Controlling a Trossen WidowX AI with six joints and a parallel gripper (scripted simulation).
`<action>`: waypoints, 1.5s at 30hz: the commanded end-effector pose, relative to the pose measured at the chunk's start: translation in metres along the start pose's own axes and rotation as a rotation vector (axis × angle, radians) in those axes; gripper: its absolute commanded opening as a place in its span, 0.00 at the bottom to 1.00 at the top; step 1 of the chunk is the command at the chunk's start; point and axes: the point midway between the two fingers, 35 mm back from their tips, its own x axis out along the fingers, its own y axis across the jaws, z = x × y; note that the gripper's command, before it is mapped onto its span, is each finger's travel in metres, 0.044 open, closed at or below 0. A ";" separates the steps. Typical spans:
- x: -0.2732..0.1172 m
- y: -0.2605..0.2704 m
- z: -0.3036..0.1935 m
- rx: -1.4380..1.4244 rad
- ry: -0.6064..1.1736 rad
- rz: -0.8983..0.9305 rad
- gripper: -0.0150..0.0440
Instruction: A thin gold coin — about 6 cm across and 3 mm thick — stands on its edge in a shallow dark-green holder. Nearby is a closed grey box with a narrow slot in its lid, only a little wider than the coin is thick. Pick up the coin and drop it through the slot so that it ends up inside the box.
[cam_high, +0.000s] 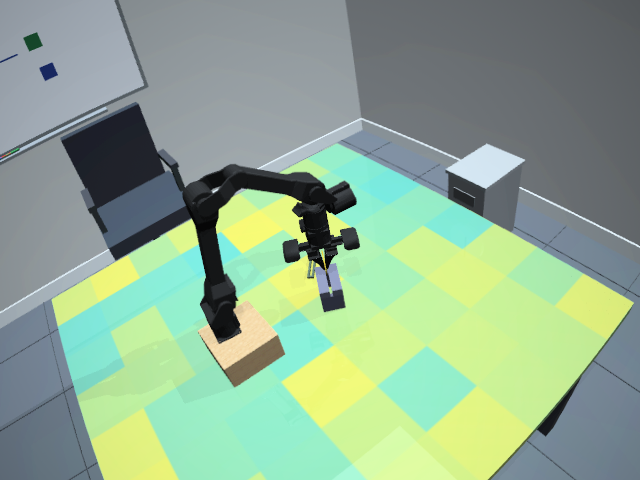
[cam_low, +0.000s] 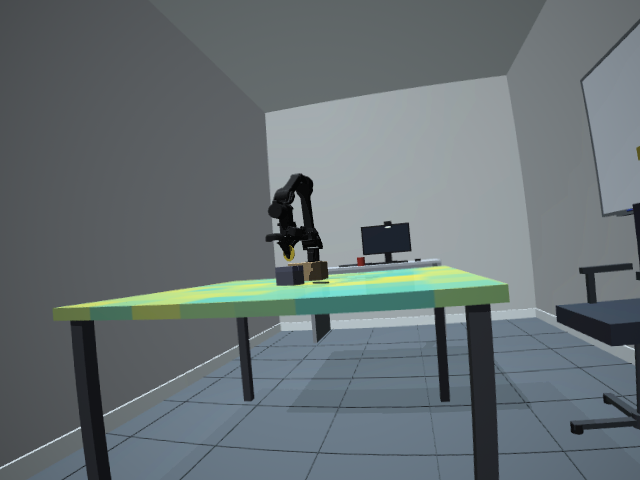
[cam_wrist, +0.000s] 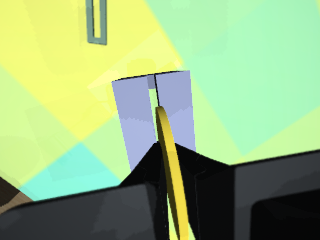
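My gripper (cam_high: 326, 266) (cam_low: 287, 257) is shut on the gold coin (cam_low: 292, 253) (cam_wrist: 173, 165) and holds it on edge above the grey box. The box (cam_high: 333, 300) (cam_low: 288, 275) (cam_wrist: 177, 100) stands on the table, with a narrow slot along its lid. In the exterior view a small gap shows between coin and lid. In the wrist view the coin's far edge appears over the slot, slightly to its right, and the coin runs at a small angle to it. The fingers hide the near part of the slot. The shallow holder (cam_low: 321, 282) (cam_wrist: 103, 25) is empty.
The holder lies flat beside the box, towards the chair side in the top view. The arm's wooden base block (cam_high: 255, 356) (cam_low: 316, 270) stands on the patchwork table (cam_high: 465, 330). An office chair (cam_high: 139, 206) and a grey cabinet (cam_high: 485, 165) are beyond the table edges.
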 end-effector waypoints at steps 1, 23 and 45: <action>0.000 0.000 -0.003 -0.003 0.000 0.000 0.25; 0.004 -0.001 -0.005 -0.003 0.000 -0.001 0.25; 0.015 -0.001 -0.005 -0.008 0.000 0.000 0.25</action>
